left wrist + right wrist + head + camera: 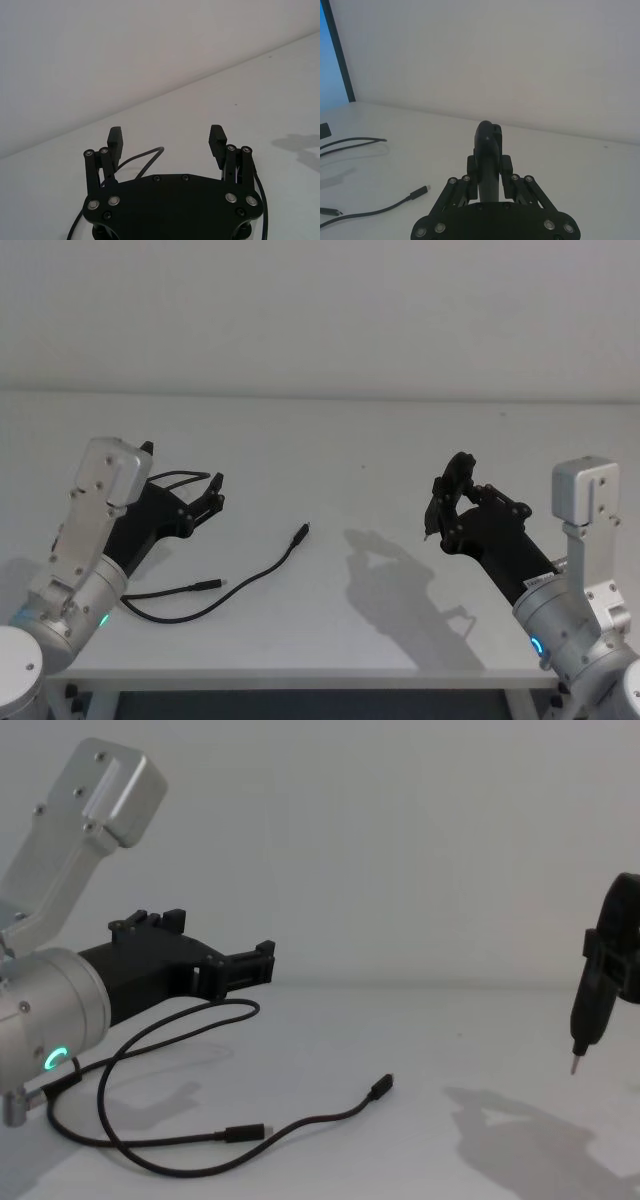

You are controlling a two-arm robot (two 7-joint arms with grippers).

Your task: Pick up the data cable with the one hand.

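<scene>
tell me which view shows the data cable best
The chest view: the data cable shows its loops and both plugs. In the head view the left gripper covers part of it. The left wrist view catches short strands, the right wrist view a plug and strands.

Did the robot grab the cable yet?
Not yet. The cable lies loose on the table. The left hand is open above part of the cable, holding nothing. Left to do: close on it and lift. The right hand is off to the side, gripping a thin black tool.

data cable (pixel 272 567) on table (pixel 400 440) | left end effector (pixel 215 492) above | tool (pixel 441 504) right
</scene>
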